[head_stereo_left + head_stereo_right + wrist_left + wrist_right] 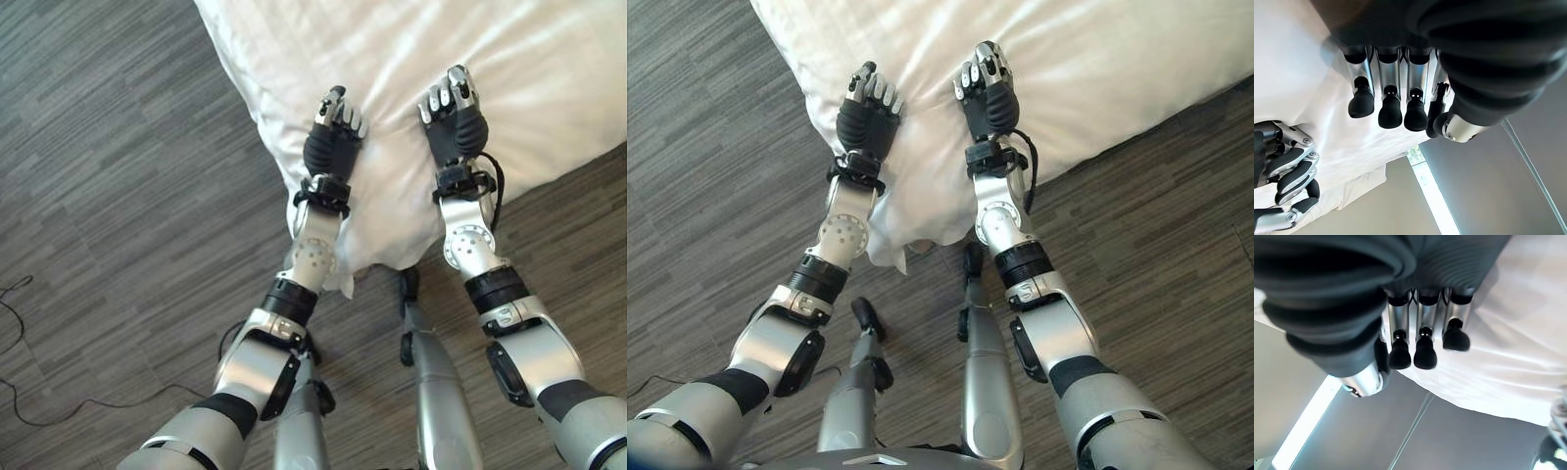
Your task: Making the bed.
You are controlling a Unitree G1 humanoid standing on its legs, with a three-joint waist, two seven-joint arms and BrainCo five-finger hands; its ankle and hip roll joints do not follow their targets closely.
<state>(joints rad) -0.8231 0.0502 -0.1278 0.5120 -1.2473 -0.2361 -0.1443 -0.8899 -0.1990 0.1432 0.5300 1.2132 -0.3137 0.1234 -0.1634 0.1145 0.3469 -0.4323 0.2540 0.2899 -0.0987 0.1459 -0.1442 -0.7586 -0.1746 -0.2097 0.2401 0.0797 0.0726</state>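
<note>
lying on grey striped carpet (118, 176), a white duvet (509, 88) corner.

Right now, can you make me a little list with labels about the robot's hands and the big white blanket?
bedding: white puffy duvet, one corner hanging over the grey striped carpet floor
left hand: above the duvet near its edge, fingers curled, holding nothing
right hand: above the duvet, fingers curled, holding nothing
hands: side by side, apart
</note>
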